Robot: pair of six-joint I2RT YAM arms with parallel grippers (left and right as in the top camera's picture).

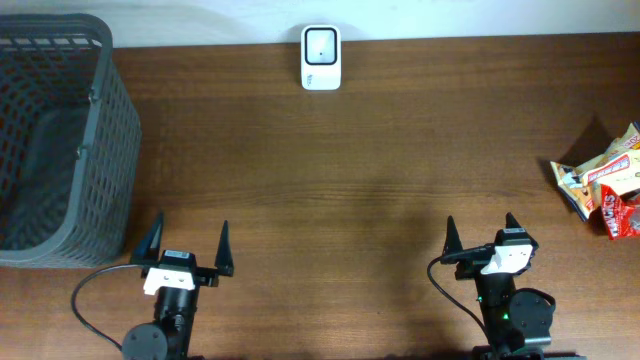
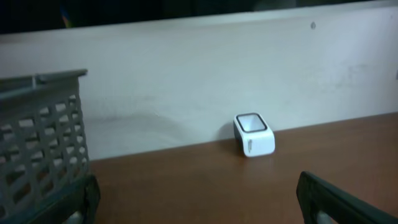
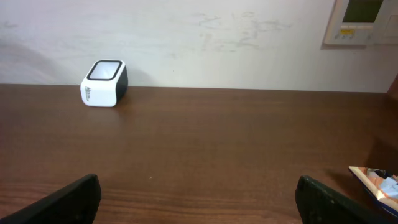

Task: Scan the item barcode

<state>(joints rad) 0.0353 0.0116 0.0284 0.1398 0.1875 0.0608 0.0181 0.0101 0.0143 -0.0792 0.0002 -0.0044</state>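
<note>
The item, a pile of colourful snack packets (image 1: 606, 182), lies at the table's right edge; a corner of it (image 3: 378, 182) shows low right in the right wrist view. A white barcode scanner (image 1: 321, 57) with a dark window stands at the back middle, against the wall; it is also the small white box (image 2: 254, 134) in the left wrist view and the white box (image 3: 104, 83) in the right wrist view. My left gripper (image 1: 188, 245) sits open near the front left with nothing between its fingers. My right gripper (image 1: 482, 234) is open and empty at the front right.
A grey mesh basket (image 1: 95, 150) fills the back left corner, close beside the left gripper; its wall (image 2: 43, 137) shows in the left wrist view. A pale wall (image 3: 205, 43) runs behind the brown table (image 1: 330, 180).
</note>
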